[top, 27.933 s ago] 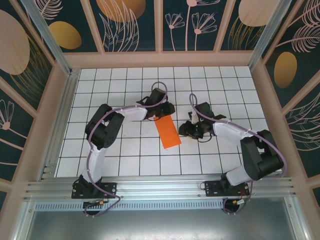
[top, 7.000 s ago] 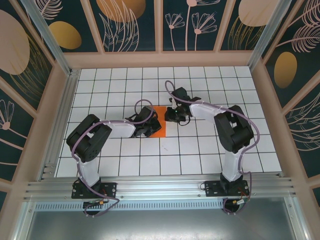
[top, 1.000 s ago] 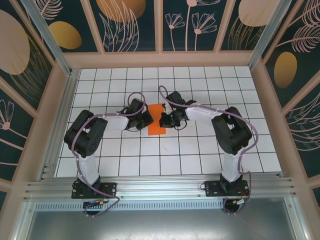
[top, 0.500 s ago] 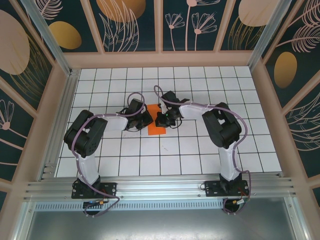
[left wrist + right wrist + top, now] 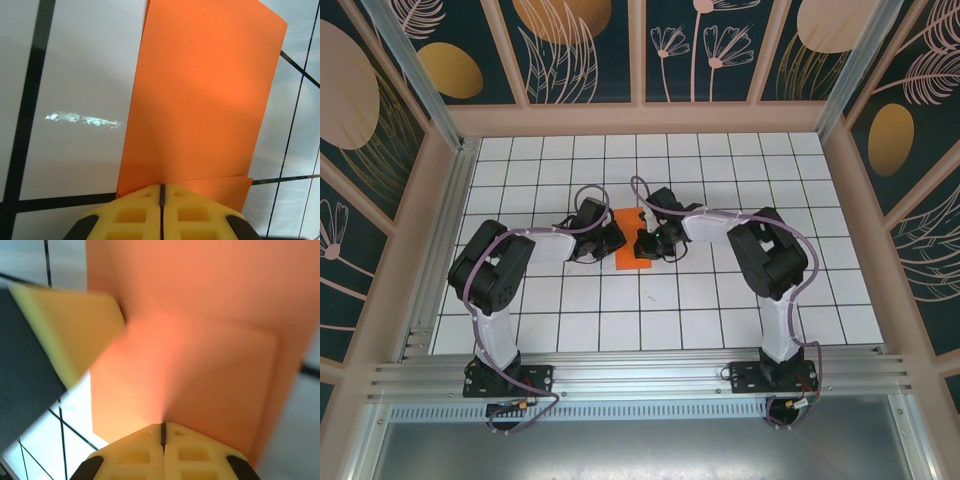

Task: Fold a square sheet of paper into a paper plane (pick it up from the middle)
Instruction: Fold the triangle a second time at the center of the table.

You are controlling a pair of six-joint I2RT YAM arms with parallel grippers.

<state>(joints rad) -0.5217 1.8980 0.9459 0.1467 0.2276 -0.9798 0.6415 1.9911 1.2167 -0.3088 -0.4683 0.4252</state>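
**Both claws closed at the folded orange sheet, mid-table**

Change from the earlier frames: some twenty-eight seconds before, the square sheet of paper (image 5: pixel 625 250) lay as a long, tilted rectangle between two well-separated claws. Seven seconds before it was already shorter and partly covered by both of them. Over the last second the sheet has kept its place. The left arm has held its pose, while the right arm's elbow has swung inward and the right claw (image 5: pixel 644 246) has shifted slightly toward the left claw (image 5: pixel 611 243).

Present state: the sheet lies on the white gridded table (image 5: pixel 720 300), a little left of centre, with the left claw at its left edge and the right claw over its right part. It is bright orange, compact and upright-rectangular.

In the left wrist view the paper (image 5: pixel 200 100) is smooth, with a second layer showing past the upper one at the near right corner. The left claw (image 5: pixel 161 200) has its pads pressed together at the near edge.

In the right wrist view the paper (image 5: pixel 200 365) is blurred but shows a smaller panel over a wider one. The right claw (image 5: pixel 163 432) is likewise closed at the edge, with a yellow pad (image 5: pixel 70 335) of the left claw at the far left.

Whether either claw nips the paper or merely rests on it cannot be told.
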